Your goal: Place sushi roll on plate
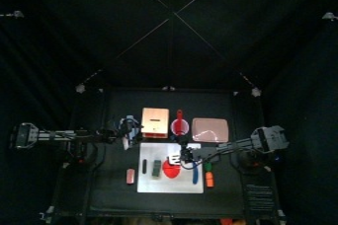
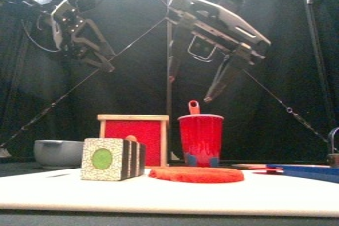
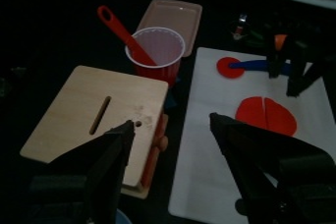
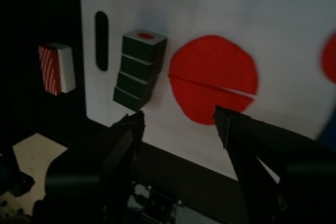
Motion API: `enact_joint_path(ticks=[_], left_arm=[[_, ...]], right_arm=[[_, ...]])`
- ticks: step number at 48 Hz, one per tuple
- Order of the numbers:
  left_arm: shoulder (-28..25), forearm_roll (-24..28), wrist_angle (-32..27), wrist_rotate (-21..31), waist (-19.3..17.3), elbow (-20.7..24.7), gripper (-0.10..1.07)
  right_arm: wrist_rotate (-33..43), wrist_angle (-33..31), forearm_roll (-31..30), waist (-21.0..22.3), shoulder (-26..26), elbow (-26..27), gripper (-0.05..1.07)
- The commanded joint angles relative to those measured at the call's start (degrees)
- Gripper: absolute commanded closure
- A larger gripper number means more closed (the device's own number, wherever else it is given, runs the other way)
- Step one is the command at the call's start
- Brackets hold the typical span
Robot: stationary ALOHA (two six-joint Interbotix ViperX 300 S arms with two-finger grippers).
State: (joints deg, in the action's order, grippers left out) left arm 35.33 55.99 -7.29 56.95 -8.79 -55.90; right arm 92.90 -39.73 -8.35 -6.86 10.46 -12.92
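Black curtains (image 1: 79, 32) pen the black bench (image 1: 119, 106), where a white mat (image 1: 172, 170) carries the sushi roll (image 4: 138, 68), well apart from the pink plate (image 1: 211, 127), while both grippers (image 3: 171, 135) (image 4: 178, 120) hover, jaws apart, holding nothing.

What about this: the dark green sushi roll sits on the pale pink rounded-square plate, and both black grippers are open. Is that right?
One part is wrong. The dark green sushi roll sits on the white board, beside a flat red disc, not on the pale pink rounded-square plate. The right wrist view shows this. The left gripper and right gripper are indeed open.
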Motion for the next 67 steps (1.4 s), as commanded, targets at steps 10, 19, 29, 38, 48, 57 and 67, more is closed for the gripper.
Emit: enact_joint_path(ticks=[10,19,29,38,48,57,67], left_arm=[[-0.1,-1.1,0.5,0.1,-1.1,-1.2,0.02],[0.1,-3.5,2.7,0.0,-0.7,-2.4,0.02],[0.1,-4.4,6.9,0.0,-0.8,-4.0,0.02],[0.1,-4.0,9.2,-0.4,-1.1,-4.3,0.02],[0.2,-4.2,9.5,-1.4,-1.1,-4.7,0.02],[0.4,-4.7,9.5,-1.4,-1.1,-4.7,0.02],[0.5,-5.5,9.5,-1.4,-1.1,-4.7,0.02]], right_arm=[[0.0,-3.5,1.9,-0.2,7.9,10.4,0.13],[0.2,-5.3,1.1,0.3,11.2,13.8,0.12],[4.0,-6.2,-0.7,0.2,14.5,17.5,0.12],[6.0,-10.3,-1.8,0.0,15.9,19.7,0.13],[6.5,-12.2,-1.5,-0.2,18.1,22.6,0.13],[6.6,-13.4,-0.8,-0.9,18.8,22.9,0.14],[6.6,-14.3,-0.7,-1.2,19.2,23.3,0.22]])
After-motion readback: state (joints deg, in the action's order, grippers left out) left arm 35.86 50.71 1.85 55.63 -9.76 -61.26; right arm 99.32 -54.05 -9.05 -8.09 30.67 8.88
